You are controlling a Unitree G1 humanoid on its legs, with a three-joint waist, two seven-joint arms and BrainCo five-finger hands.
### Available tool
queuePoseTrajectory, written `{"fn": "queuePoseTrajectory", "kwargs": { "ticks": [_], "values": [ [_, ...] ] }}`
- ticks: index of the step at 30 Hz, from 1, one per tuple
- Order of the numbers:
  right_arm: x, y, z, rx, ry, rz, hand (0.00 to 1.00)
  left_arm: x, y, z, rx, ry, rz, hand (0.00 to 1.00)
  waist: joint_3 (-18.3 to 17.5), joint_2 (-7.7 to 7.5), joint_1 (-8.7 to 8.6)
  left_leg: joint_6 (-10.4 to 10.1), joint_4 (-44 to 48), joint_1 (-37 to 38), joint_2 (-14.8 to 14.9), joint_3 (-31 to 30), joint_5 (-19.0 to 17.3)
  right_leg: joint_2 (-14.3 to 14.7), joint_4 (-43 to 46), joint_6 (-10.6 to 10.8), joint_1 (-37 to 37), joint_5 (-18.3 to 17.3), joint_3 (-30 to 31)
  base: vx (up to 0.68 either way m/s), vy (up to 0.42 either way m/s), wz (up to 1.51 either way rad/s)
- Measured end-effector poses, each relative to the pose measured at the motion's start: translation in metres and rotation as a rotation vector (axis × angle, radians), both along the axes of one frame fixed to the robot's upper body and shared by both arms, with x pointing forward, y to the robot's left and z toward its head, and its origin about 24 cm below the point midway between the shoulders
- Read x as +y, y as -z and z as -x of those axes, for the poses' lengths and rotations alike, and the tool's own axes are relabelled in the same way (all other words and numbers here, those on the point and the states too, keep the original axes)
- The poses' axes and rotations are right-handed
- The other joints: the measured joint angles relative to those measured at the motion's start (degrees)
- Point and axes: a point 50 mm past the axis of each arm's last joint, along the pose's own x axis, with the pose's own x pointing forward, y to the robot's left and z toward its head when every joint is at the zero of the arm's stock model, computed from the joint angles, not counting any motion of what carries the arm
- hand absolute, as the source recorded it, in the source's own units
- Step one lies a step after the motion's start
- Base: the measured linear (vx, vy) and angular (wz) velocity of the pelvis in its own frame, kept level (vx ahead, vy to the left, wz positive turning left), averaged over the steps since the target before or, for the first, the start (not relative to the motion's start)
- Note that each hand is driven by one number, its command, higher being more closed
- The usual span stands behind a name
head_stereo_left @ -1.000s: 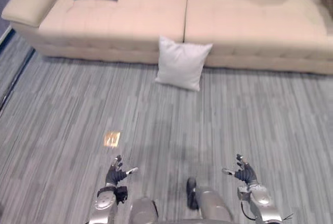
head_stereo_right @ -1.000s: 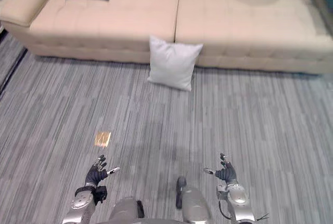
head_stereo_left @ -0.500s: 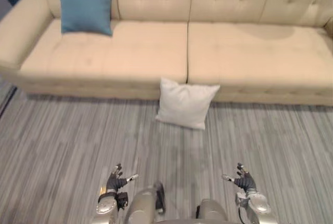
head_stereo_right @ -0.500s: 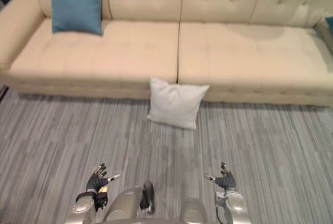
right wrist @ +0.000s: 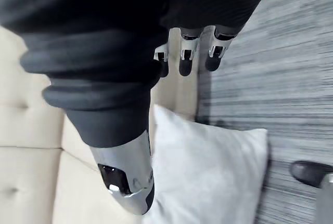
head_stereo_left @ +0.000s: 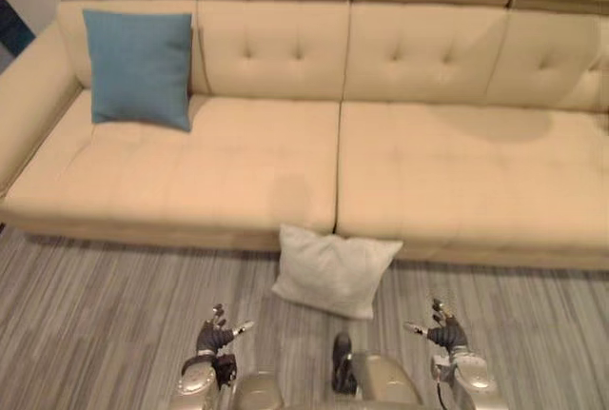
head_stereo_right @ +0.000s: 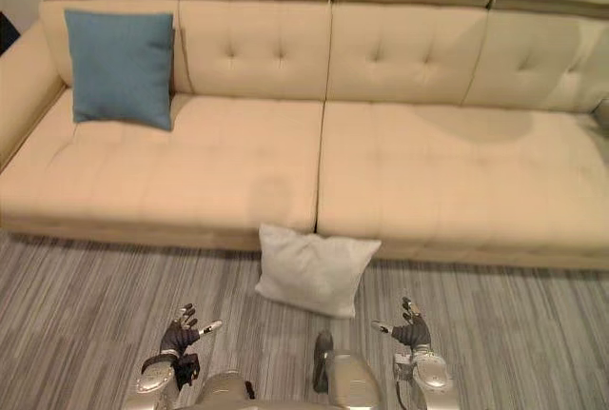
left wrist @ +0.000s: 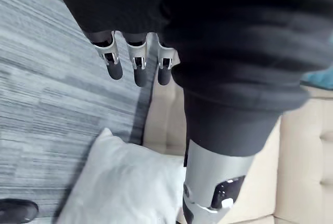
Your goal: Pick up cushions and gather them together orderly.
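Observation:
A white cushion (head_stereo_left: pixel 333 269) leans on the floor against the front of the beige sofa (head_stereo_left: pixel 238 163), below the seam between its two seats. A blue cushion (head_stereo_left: pixel 139 68) stands upright on the sofa's left seat against the backrest. My left hand (head_stereo_left: pixel 215 337) hangs low, to the lower left of the white cushion, fingers relaxed and holding nothing. My right hand (head_stereo_left: pixel 442 331) hangs to the cushion's lower right, also open and holding nothing. Both wrist views show the white cushion (left wrist: pixel 122 182) (right wrist: pixel 213 174) past straight fingers (left wrist: pixel 135 65) (right wrist: pixel 184 60).
Grey striped carpet (head_stereo_left: pixel 86 324) runs along the sofa's front. The sofa's left armrest (head_stereo_left: pixel 24 106) rises beside the blue cushion. The right seat (head_stereo_left: pixel 466 177) lies bare.
The whole picture has shifted: the sofa and white cushion are now nearer and lower in view, and the backrest shows. Both hands hang as before.

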Motion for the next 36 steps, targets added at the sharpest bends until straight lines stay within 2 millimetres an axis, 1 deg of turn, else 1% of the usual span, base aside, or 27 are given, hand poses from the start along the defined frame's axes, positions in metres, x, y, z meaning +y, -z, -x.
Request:
{"fn": "queuePoseTrajectory", "kwargs": {
  "ticks": [1, 2, 3, 4, 6, 7, 8, 9, 11, 12, 14, 15, 16, 17, 19, 20, 21, 22, 23, 24, 25, 27, 28, 29, 31, 34, 36],
  "values": [
    [-0.001, 0.001, 0.001, 0.004, 0.012, -0.003, 0.00, 0.000, 0.001, 0.002, 0.006, -0.001, 0.000, 0.00, -0.02, 0.10, 0.01, -0.45, -8.37, -0.20, -1.08, -0.48, 0.28, -0.11, -0.17, 0.90, 0.52, -0.55, 0.66, 0.25, 0.066, -0.46],
    [-0.003, 0.001, 0.003, 0.008, 0.021, -0.002, 0.00, 0.000, 0.001, 0.002, 0.008, 0.001, 0.000, 0.00, -0.08, 0.44, -0.22, -1.03, -13.94, 0.11, -1.77, -1.10, 1.19, -0.04, -0.15, 1.44, 0.78, -0.91, 0.87, 0.23, 0.110, -0.33],
    [-0.009, 0.002, 0.007, 0.017, 0.040, 0.009, 0.00, -0.003, 0.003, 0.003, 0.016, 0.011, 0.005, 0.00, -0.19, 1.87, -0.38, -0.80, -21.12, 0.40, -2.21, -2.45, 6.21, 0.74, 0.84, 2.65, 0.74, -2.16, 1.53, 0.22, 0.161, -0.37],
    [-0.011, 0.003, 0.010, 0.031, 0.052, 0.010, 0.00, -0.002, 0.002, 0.002, 0.016, 0.012, 0.002, 0.00, -0.15, 2.12, -0.25, -1.84, -22.20, 1.16, -2.48, -2.94, 6.08, 0.71, 3.16, 3.71, -0.19, -3.83, 2.51, 0.20, 0.170, -0.30],
    [-0.011, 0.005, 0.014, 0.041, 0.057, 0.011, 0.00, 0.000, 0.000, -0.003, 0.004, 0.017, -0.005, 0.00, -0.59, 1.19, -0.48, -1.34, -24.08, 1.48, -4.38, -2.24, 5.81, -1.29, 4.85, 5.31, -1.89, -5.17, 3.78, 0.16, 0.189, -0.16],
    [-0.011, 0.006, 0.015, 0.046, 0.058, 0.011, 0.00, 0.001, -0.002, -0.007, -0.006, 0.020, -0.011, 0.00, -0.56, 0.98, -0.34, -0.86, -24.69, 1.23, -5.24, -0.93, 5.51, -2.18, 5.44, 6.06, -3.32, -5.65, 4.96, 0.15, 0.192, -0.35],
    [-0.010, 0.005, 0.010, 0.040, 0.052, 0.009, 0.00, 0.005, -0.003, -0.009, -0.011, 0.022, -0.023, 0.00, -0.45, 0.86, -0.14, -0.12, -24.48, 0.51, -5.84, 0.31, 5.04, -2.53, 6.18, 6.45, -4.64, -5.87, 6.08, 0.07, 0.106, -0.35],
    [-0.009, 0.005, 0.008, 0.038, 0.050, 0.008, 0.00, 0.006, -0.004, -0.009, -0.013, 0.023, -0.027, 0.00, -0.44, 0.87, -0.15, 0.04, -24.32, 0.20, -5.97, 0.45, 4.93, -2.71, 6.37, 6.50, -5.01, -5.91, 6.39, 0.08, 0.095, -0.30],
    [-0.006, 0.000, -0.005, 0.008, 0.036, 0.009, 0.00, 0.018, -0.010, -0.019, -0.039, 0.027, -0.062, 0.00, 0.88, 0.75, -0.31, 0.96, -23.10, -1.52, -6.43, 1.61, 4.23, -3.24, 7.37, 7.15, -7.24, -6.12, 7.33, 0.04, 0.104, -0.21],
    [-0.005, -0.002, -0.012, -0.007, 0.031, 0.009, 0.00, 0.023, -0.016, -0.026, -0.062, 0.028, -0.079, 0.00, 1.72, 0.58, -0.27, 1.22, -21.91, -2.82, -6.39, 1.75, 3.93, -3.31, 7.90, 7.33, -8.41, -6.16, 7.82, 0.00, 0.079, -0.21],
    [-0.003, -0.011, -0.034, -0.056, 0.021, 0.009, 0.00, 0.034, -0.033, -0.048, -0.148, 0.027, -0.123, 0.00, 4.42, 0.48, -0.07, 1.94, -17.95, -7.01, -5.60, 2.05, 2.72, -3.32, 10.01, 7.43, -12.12, -6.14, 8.53, -0.04, 0.076, -0.16],
    [-0.002, -0.014, -0.041, -0.074, 0.019, 0.010, 0.00, 0.037, -0.038, -0.053, -0.172, 0.020, -0.128, 0.00, 5.25, 0.44, 0.10, 2.01, -16.87, -8.04, -5.30, 2.15, 2.33, -3.29, 10.76, 7.44, -13.24, -6.14, 8.87, -0.08, 0.088, -0.21],
    [-0.001, -0.022, -0.053, -0.112, 0.027, 0.012, 0.00, 0.038, -0.046, -0.065, -0.213, 0.010, -0.132, 0.00, 6.68, 0.43, 0.65, 2.50, -14.39, -10.58, -4.54, 2.74, 1.96, -3.04, 12.81, 7.44, -15.85, -6.14, 9.73, -0.08, 0.057, -0.21],
    [-0.001, -0.025, -0.058, -0.128, 0.031, 0.009, 0.00, 0.037, -0.050, -0.071, -0.232, 0.007, -0.128, 0.00, 7.21, 0.39, 1.18, 2.63, -13.27, -11.91, -4.33, 2.89, 1.88, -3.02, 13.83, 7.45, -17.32, -6.15, 9.86, -0.11, 0.029, -0.22],
    [0.004, -0.040, -0.081, -0.199, 0.027, 0.000, 0.00, 0.032, -0.065, -0.094, -0.313, -0.009, -0.110, 0.00, 9.79, 0.44, 1.41, 3.29, -9.30, -16.82, -3.31, 3.02, 1.03, -2.74, 17.34, 7.56, -22.37, -6.26, 9.90, -0.11, 0.006, -0.15],
    [0.006, -0.045, -0.088, -0.219, 0.020, 0.000, 0.00, 0.030, -0.070, -0.100, -0.333, -0.013, -0.105, 0.00, 10.38, 0.53, 1.43, 3.09, -8.23, -18.34, -2.76, 3.02, 0.33, -2.51, 18.37, 7.65, -24.04, -6.35, 9.85, -0.14, 0.016, -0.18],
    [0.011, -0.056, -0.102, -0.260, 0.010, -0.002, 0.00, 0.027, -0.077, -0.110, -0.370, -0.020, -0.088, 0.00, 10.91, 0.61, 1.45, 2.80, -6.22, -21.73, -1.93, 2.99, -1.45, -1.96, 20.46, 7.67, -27.71, -6.88, 9.90, -0.17, 0.013, -0.18],
    [0.016, -0.068, -0.116, -0.308, 0.006, -0.010, 0.00, 0.021, -0.087, -0.123, -0.411, -0.022, -0.069, 0.00, 11.69, 0.36, 1.45, 3.20, -3.94, -25.77, -1.54, 2.95, -2.01, -1.96, 22.77, 7.76, -31.74, -7.62, 9.91, -0.21, 0.008, -0.15],
    [0.018, -0.076, -0.125, -0.338, -0.001, -0.006, 0.00, 0.017, -0.094, -0.132, -0.439, -0.023, -0.054, 0.00, 12.31, 0.47, 1.45, 3.36, -2.49, -28.10, -1.29, 2.89, -2.20, -1.96, 24.11, 7.75, -34.20, -7.68, 9.93, -0.17, 0.003, -0.09],
    [0.023, -0.089, -0.138, -0.381, -0.013, -0.001, 0.00, 0.010, -0.104, -0.143, -0.478, -0.027, -0.036, 0.00, 13.34, 0.58, 1.43, 3.66, -0.75, -31.15, -0.90, 2.90, -2.40, -1.91, 25.65, 7.77, -37.36, -7.71, 10.01, -0.18, 0.007, -0.06],
    [0.030, -0.106, -0.154, -0.438, -0.032, 0.003, 0.00, 0.003, -0.117, -0.157, -0.529, -0.031, -0.007, 0.00, 14.75, 0.54, 1.34, 3.84, 1.29, -34.80, -0.58, 2.56, -2.50, -1.87, 27.65, 7.77, -40.92, -7.72, 10.01, -0.17, 0.005, -0.04],
    [0.038, -0.128, -0.171, -0.505, -0.047, -0.001, 0.00, -0.008, -0.136, -0.173, -0.594, -0.026, 0.022, 0.00, 15.87, 0.55, 1.32, 3.98, 3.64, -39.44, -0.25, 1.86, -2.55, -1.84, 30.05, 7.75, -45.42, -7.73, 9.97, -0.17, -0.011, 0.05],
    [0.045, -0.149, -0.185, -0.573, -0.057, 0.005, 0.00, -0.018, -0.154, -0.187, -0.652, -0.025, 0.046, 0.00, 16.85, 0.58, 1.45, 4.04, 5.85, -43.70, 0.08, 1.24, -2.52, -1.85, 32.69, 7.60, -49.48, -7.92, 9.77, -0.13, -0.023, 0.09],
    [0.047, -0.158, -0.189, -0.600, -0.060, 0.006, 0.00, -0.022, -0.160, -0.191, -0.673, -0.020, 0.055, 0.00, 17.12, 0.60, 1.45, 4.05, 6.69, -45.21, 0.23, 1.05, -2.51, -1.83, 33.56, 7.59, -51.00, -7.97, 9.70, -0.14, -0.028, 0.09],
    [0.059, -0.194, -0.207, -0.711, -0.070, -0.008, 0.00, -0.036, -0.185, -0.204, -0.756, -0.015, 0.090, 0.00, 17.87, 0.58, 1.58, 4.18, 9.64, -50.92, 0.42, 0.38, -2.44, -1.88, 37.10, 7.46, -56.81, -8.28, 9.68, -0.10, -0.021, 0.06],
    [0.068, -0.216, -0.216, -0.778, -0.049, -0.026, 0.00, -0.049, -0.199, -0.209, -0.802, -0.015, 0.119, 0.00, 17.90, 0.61, 1.85, 4.27, 11.93, -54.54, 0.79, -0.07, -2.39, -1.85, 39.79, 7.32, -60.53, -8.46, 9.60, -0.07, -0.024, 0.04],
    [0.067, -0.225, -0.217, -0.812, -0.027, -0.023, 0.00, -0.053, -0.204, -0.210, -0.820, -0.019, 0.130, 0.00, 17.90, 0.61, 1.81, 4.48, 12.67, -55.55, 1.05, -0.16, -2.29, -1.82, 40.59, 7.32, -61.54, -8.46, 9.53, -0.06, -0.024, 0.01]
  ]
}}
